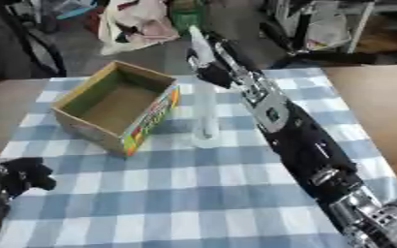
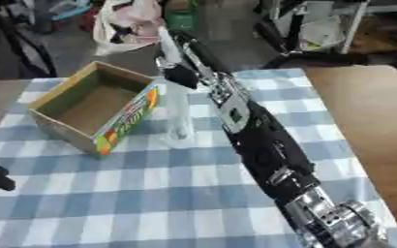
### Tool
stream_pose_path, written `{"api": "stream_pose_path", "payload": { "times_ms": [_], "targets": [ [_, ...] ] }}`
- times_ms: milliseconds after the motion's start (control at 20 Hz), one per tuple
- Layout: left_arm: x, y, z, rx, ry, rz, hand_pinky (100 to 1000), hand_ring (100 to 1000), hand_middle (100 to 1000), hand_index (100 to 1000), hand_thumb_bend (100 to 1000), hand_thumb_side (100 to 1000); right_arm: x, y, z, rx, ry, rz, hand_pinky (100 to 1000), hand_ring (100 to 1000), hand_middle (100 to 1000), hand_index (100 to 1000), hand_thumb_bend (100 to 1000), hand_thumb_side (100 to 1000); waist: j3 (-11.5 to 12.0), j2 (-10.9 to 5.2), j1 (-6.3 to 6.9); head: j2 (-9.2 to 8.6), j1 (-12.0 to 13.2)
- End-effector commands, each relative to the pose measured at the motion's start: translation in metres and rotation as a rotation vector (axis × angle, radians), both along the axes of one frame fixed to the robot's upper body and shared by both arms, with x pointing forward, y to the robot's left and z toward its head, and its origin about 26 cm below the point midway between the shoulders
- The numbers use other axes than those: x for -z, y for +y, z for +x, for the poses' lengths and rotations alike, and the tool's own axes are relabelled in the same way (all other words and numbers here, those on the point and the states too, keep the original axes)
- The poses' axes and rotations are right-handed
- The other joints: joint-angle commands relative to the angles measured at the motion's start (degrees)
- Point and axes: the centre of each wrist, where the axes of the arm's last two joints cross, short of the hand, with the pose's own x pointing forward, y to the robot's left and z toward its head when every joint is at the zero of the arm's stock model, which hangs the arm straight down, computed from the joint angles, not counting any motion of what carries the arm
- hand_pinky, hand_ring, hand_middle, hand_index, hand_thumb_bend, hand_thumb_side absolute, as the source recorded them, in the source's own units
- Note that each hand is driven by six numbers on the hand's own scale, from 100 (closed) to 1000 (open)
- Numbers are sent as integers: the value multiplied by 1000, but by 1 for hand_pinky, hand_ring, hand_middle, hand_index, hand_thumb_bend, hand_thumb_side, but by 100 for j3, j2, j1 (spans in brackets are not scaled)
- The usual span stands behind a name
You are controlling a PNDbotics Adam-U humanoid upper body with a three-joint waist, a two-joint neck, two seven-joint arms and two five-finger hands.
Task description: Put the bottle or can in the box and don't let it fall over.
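Note:
A clear plastic bottle [image 1: 206, 118] stands upright on the checked tablecloth, just right of the box. The open cardboard box [image 1: 83, 116] has a colourful printed side and nothing shows inside it. My right arm stretches from the lower right across the table, and my right hand [image 1: 212, 72] is at the bottle's top, near the table's far edge. The dark hand hides the bottle's neck, so its hold on the bottle is unclear. My left hand [image 1: 22, 177] hovers at the lower left, apart from both things, with relaxed fingers.
The blue-and-white cloth [image 1: 176, 193] covers a wooden table [image 1: 375, 101] whose bare top shows at the right. Beyond the far edge lie bags and clutter [image 1: 138, 24] on the floor, plus a shelf frame [image 1: 320, 24].

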Motion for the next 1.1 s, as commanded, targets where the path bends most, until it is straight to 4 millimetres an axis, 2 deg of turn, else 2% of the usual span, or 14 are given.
{"api": "stream_pose_path", "payload": {
  "times_ms": [50, 300, 450, 900, 1100],
  "targets": [
    [-6, -2, 2, 16, -22, 1, 641, 604, 616, 784, 211, 1000, -12, -5, 3, -20, 9, 4, 796, 1000, 957, 1000, 100, 741, 15, -40, 4, -96, -45],
    [-7, -3, 2, 20, -23, 3, 647, 605, 617, 785, 211, 1000, -7, -5, 4, -47, 47, 11, 732, 1000, 883, 1000, 100, 681, 31, -21, -9, -102, -60],
    [-6, -3, 2, 22, -21, 5, 651, 606, 617, 785, 211, 1000, -11, -5, 4, -56, 37, 28, 700, 1000, 837, 949, 100, 637, 38, -17, -16, -108, -66],
    [-5, -4, 3, 28, -18, 13, 660, 608, 618, 786, 210, 1000, -25, -5, 4, -95, 32, 62, 686, 1000, 822, 942, 100, 647, 57, -40, -40, -132, -94],
    [-5, -4, 3, 28, -15, 14, 663, 609, 617, 787, 211, 1000, -28, -4, 3, -113, 38, 65, 656, 1000, 787, 926, 100, 598, 54, -55, -45, -145, -98]
  ]
}}
